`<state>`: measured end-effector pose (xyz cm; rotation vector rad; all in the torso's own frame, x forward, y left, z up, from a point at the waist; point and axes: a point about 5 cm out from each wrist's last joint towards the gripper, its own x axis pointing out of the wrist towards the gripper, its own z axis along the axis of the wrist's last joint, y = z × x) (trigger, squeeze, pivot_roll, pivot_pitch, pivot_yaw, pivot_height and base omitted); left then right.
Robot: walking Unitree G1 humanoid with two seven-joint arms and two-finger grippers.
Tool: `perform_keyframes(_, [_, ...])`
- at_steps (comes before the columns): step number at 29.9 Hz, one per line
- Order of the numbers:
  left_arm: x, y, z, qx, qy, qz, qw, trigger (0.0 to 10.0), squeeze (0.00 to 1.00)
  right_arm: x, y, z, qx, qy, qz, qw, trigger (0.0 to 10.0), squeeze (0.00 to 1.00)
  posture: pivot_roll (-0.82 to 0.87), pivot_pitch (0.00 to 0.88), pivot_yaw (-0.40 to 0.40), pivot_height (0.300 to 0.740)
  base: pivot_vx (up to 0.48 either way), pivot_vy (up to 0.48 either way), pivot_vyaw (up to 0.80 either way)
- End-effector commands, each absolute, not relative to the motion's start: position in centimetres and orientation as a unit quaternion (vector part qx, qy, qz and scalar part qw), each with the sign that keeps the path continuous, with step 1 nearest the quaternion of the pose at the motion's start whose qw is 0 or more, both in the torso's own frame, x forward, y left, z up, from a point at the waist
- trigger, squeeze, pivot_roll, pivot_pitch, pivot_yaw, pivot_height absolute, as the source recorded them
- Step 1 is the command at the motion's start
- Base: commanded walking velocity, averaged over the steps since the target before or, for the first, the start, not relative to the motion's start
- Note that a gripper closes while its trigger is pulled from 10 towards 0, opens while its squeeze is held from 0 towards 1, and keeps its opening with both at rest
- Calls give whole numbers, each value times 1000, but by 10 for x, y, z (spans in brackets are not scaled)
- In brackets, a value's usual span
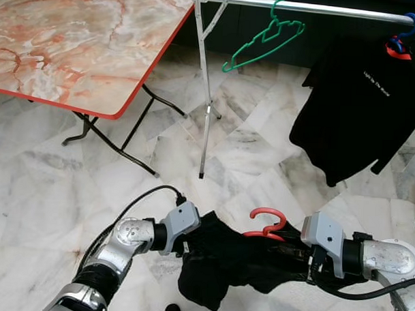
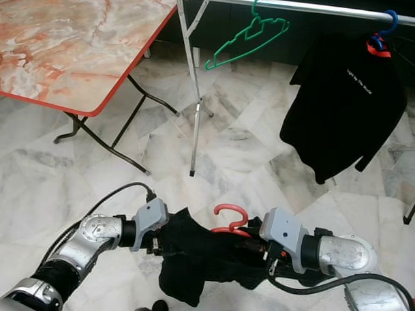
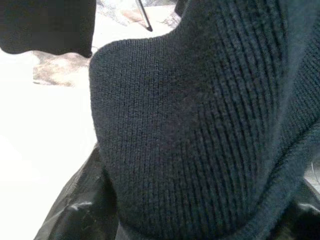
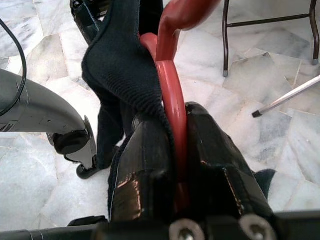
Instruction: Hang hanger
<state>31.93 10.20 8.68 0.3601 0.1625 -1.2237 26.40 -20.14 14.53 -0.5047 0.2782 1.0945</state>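
Note:
A red hanger [image 1: 267,223] carries a black knitted garment [image 1: 221,265] that I hold low over the floor between both arms. My right gripper [image 4: 176,150] is shut on the hanger's red shoulder just beside the hook, with the fingers [image 4: 145,165] pressed on either side. My left gripper [image 1: 189,245] is buried in the garment's left side, and the knit fabric [image 3: 200,130] lies between its fingers [image 3: 75,215]. The metal clothes rail [image 1: 301,6] runs across the top, well above and beyond the hanger.
On the rail hang an empty green hanger [image 1: 265,39] and a black T-shirt [image 1: 363,99] on a blue-hooked hanger. The rack's thin leg [image 1: 206,108] stands ahead. A marble-topped folding table [image 1: 75,42] with a red rim is at the far left, on marble floor.

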Motion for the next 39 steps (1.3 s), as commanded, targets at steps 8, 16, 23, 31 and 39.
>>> perform_keyframes(8, [315,102,83,152,80,-580,796,0,0,261,-197,146,-228,124,523,812,10000,0,-71,288,57,740,0,0,0])
perform_keyframes(16, [311,103,81,156,90,-602,778,0,0,264,-197,146,-229,123,523,812,10000,0,-72,285,56,740,0,0,0])
perform_keyframes(23, [304,104,75,177,109,-628,750,0,0,266,-196,146,-230,122,523,812,10000,0,-69,283,53,740,0,0,0])
perform_keyframes(31, [305,104,76,186,102,-624,752,0,0,267,-194,146,-229,120,525,811,10000,0,-69,275,53,740,0,0,0])
perform_keyframes(39, [306,104,76,197,96,-614,759,0,0,268,-194,145,-231,119,528,808,10000,0,-72,251,49,740,0,0,0])
